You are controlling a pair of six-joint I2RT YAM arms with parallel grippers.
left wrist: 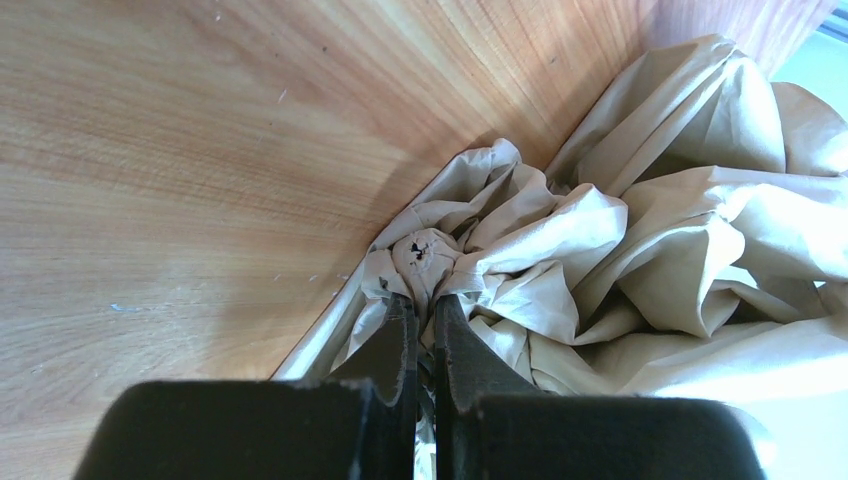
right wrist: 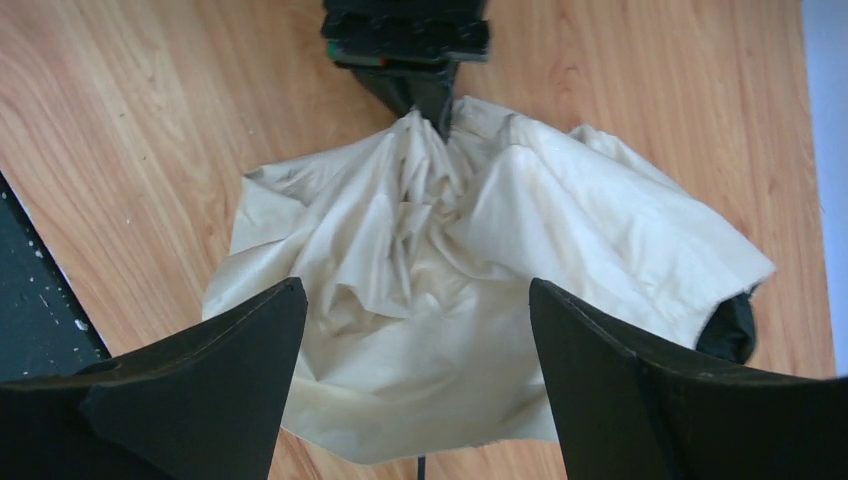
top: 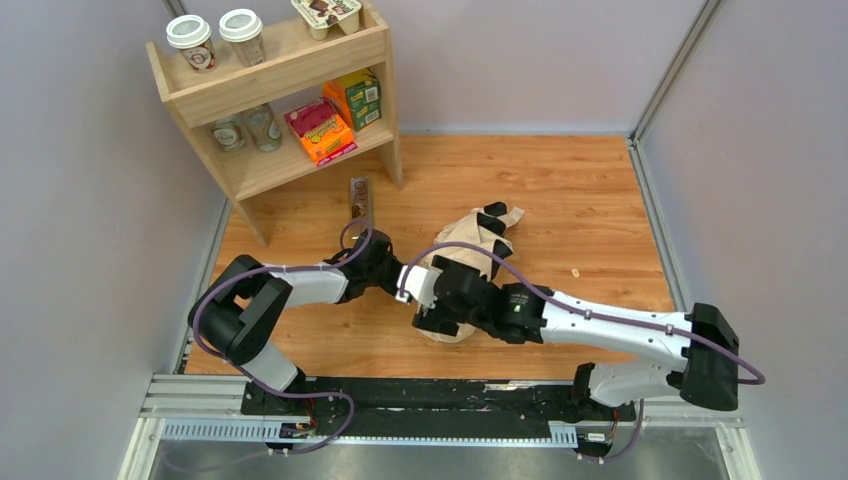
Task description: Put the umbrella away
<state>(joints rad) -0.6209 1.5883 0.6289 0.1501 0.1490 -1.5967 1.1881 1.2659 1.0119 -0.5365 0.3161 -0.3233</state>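
The umbrella (top: 478,238) lies crumpled on the wooden floor, its pale beige canopy bunched up. My left gripper (left wrist: 427,315) is shut on a gathered fold of the canopy next to its puckered centre (left wrist: 424,250). It also shows at the top of the right wrist view (right wrist: 425,100), pinching the fabric. My right gripper (right wrist: 415,290) is wide open and hovers just above the spread canopy (right wrist: 480,260), touching nothing. A short piece of thin black shaft (right wrist: 420,466) pokes out under the near hem. The wooden knob handle is hidden.
A wooden shelf (top: 290,162) stands at the back left with paper cups (top: 190,42), glasses and snack boxes (top: 320,130). A small flat strip (top: 359,198) lies on the floor before it. Grey walls enclose the floor; a black rail (top: 420,400) runs along the near edge.
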